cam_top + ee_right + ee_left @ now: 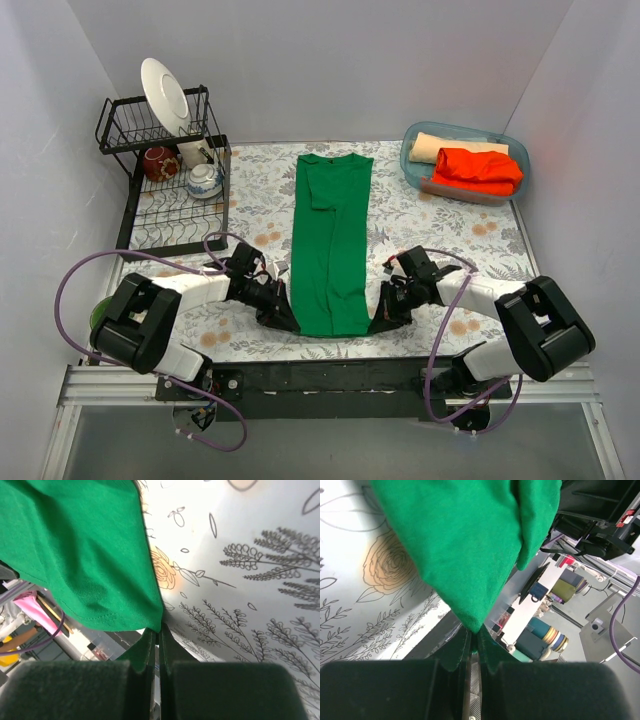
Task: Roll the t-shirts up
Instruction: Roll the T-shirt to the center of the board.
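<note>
Folded into a long narrow strip on the flowered counter: green t-shirt, collar end far, hem end near, long axis running straight away from the arm bases. Centred between the two arms, so about equally near to both.

Clamped on the near left corner of the hem: left hand, fingers pressed together, cloth pinched at the very tips, the corner seemingly raised a little off the counter. Clamped on the near right corner in the same way: right hand, fingers tight on the hem edge, green cloth spreading away from the tips.

From above, both hands at the near end, one on each side of the strip, roughly level with each other. Rest of the shirt flat, stretching forward from them toward the back wall.

Probably the very start of the roll: hem gripped at both corners, nothing rolled yet. Likely calls for carrying the hem forward and over along the long axis, both hands kept level. Possible trouble: one corner slipping or leading, giving a skewed roll.

Well apart at the far right, inside a blue bin: orange-red t-shirt and tan t-shirt, bundled up.
</note>
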Controlling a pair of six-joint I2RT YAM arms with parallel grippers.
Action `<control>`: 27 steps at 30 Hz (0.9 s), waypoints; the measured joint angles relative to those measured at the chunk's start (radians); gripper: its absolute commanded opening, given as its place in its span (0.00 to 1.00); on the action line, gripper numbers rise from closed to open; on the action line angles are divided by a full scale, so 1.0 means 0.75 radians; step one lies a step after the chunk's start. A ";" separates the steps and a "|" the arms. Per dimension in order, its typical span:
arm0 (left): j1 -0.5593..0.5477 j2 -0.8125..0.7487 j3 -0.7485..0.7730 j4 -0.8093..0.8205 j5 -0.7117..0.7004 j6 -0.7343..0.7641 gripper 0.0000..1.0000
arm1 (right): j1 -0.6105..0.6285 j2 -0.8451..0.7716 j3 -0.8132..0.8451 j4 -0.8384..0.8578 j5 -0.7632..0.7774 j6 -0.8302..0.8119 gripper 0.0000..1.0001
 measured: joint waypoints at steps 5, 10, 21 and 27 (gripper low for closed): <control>0.015 0.000 0.043 -0.016 -0.001 0.014 0.00 | -0.007 0.004 0.091 -0.030 0.010 -0.010 0.01; 0.044 -0.008 0.050 -0.034 -0.015 0.029 0.00 | -0.009 0.045 0.168 -0.009 0.004 -0.008 0.01; 0.113 -0.047 0.049 -0.046 -0.051 0.047 0.00 | 0.002 0.111 0.224 -0.020 -0.020 -0.004 0.01; 0.120 -0.010 0.087 -0.022 -0.062 0.048 0.00 | 0.002 0.111 0.261 0.003 -0.025 -0.003 0.01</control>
